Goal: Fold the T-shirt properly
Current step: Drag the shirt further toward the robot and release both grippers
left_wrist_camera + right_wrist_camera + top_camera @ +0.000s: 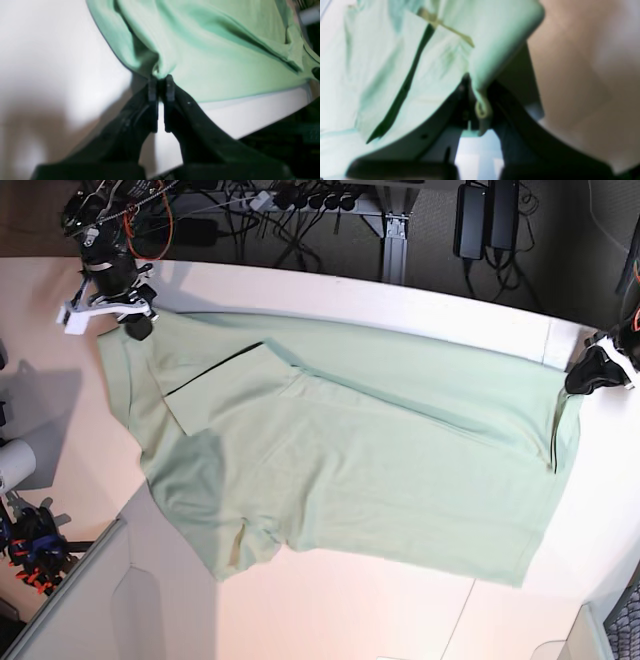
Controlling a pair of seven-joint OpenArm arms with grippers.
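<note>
Our base view looks down from overhead on the table (pixel 380 620), our two wrist views sit close behind their fingers, all three sharing the T-shirt (pixel 350 460) toward 12 o'clock.

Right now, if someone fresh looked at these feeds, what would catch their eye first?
The big mint-green T-shirt, spread across most of the white table with one long edge already folded over. Next, the two arms at opposite ends: the right gripper at the far-left corner and the left gripper at the right edge, each with jaws shut on a pinch of the fabric.
</note>
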